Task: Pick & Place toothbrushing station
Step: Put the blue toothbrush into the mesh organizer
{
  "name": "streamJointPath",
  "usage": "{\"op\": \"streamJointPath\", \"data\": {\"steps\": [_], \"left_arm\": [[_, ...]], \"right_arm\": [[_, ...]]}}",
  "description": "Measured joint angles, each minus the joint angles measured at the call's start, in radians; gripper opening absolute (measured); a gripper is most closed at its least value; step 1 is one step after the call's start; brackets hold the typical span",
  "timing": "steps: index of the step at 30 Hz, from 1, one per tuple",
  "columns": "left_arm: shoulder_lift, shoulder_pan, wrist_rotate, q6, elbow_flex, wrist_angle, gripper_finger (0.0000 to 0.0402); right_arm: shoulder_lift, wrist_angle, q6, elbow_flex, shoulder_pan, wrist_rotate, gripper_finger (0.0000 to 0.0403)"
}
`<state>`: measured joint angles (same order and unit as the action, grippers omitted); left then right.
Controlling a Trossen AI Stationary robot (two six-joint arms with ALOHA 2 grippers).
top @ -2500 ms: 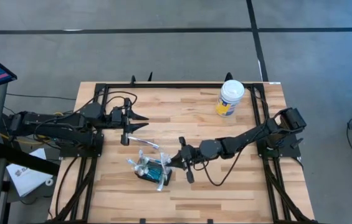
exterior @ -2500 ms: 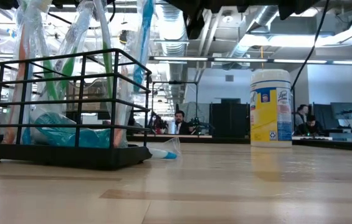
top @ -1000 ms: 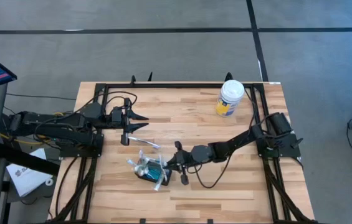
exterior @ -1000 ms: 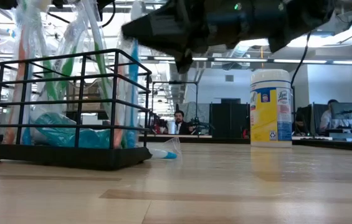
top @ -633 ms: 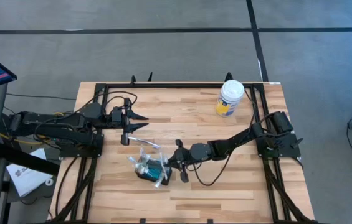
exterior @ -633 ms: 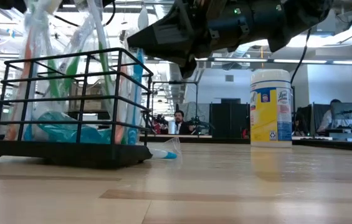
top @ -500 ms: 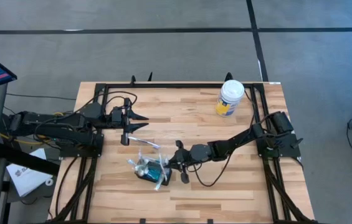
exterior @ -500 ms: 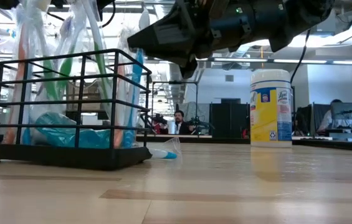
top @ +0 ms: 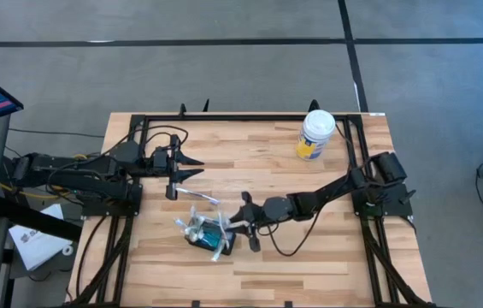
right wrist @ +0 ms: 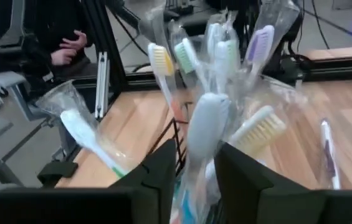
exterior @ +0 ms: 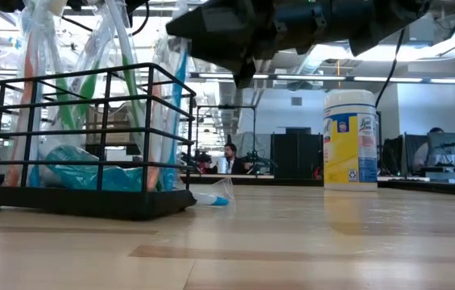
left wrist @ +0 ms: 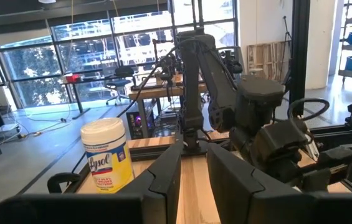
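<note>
The toothbrushing station (top: 207, 233), a black wire-frame holder on a flat base, stands on the table a little left of centre and near the front. It is full of plastic-wrapped toothbrushes (right wrist: 204, 124). My right gripper (top: 231, 224) reaches in from the table's right, at the station's right end and just above its top rim (exterior: 150, 68). It is open, and one wrapped brush head stands in the gap (right wrist: 195, 168). My left gripper (top: 200, 167) waits open and level above the table's left part, touching nothing. My right gripper has its fingers (right wrist: 163, 171) on either side of a wrapped toothbrush head (right wrist: 205, 118) that stands upright in the station. They come nearly level from the table's right. Whether they touch the wrapping, I cannot tell.
A white-lidded, yellow-labelled wipes canister (top: 316, 135) stands at the far right corner. One loose wrapped toothbrush (top: 200, 197) lies on the wood just behind the station. Black frame rails (top: 250, 117) run round the table. A person (right wrist: 57, 37) sits beyond the table's left edge.
The station rocked for a moment, its base tipping, and settled flat again where it stood. My right gripper has come down to a little above the station's top rim.
</note>
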<state>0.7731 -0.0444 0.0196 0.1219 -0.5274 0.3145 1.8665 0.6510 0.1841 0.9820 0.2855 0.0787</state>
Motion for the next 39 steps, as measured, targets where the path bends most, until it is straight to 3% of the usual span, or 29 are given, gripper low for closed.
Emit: {"op": "streamJointPath", "data": {"steps": [16, 39], "left_arm": [[0.000, 0.000, 0.000, 0.000, 0.000, 0.000, 0.0074], [0.000, 0.000, 0.000, 0.000, 0.000, 0.000, 0.0074]], "right_arm": [[-0.112, -0.153, -0.016, -0.001, -0.021, 0.000, 0.0143], [-0.345, -0.523, -0.054, 0.000, -0.096, 0.001, 0.0138]]}}
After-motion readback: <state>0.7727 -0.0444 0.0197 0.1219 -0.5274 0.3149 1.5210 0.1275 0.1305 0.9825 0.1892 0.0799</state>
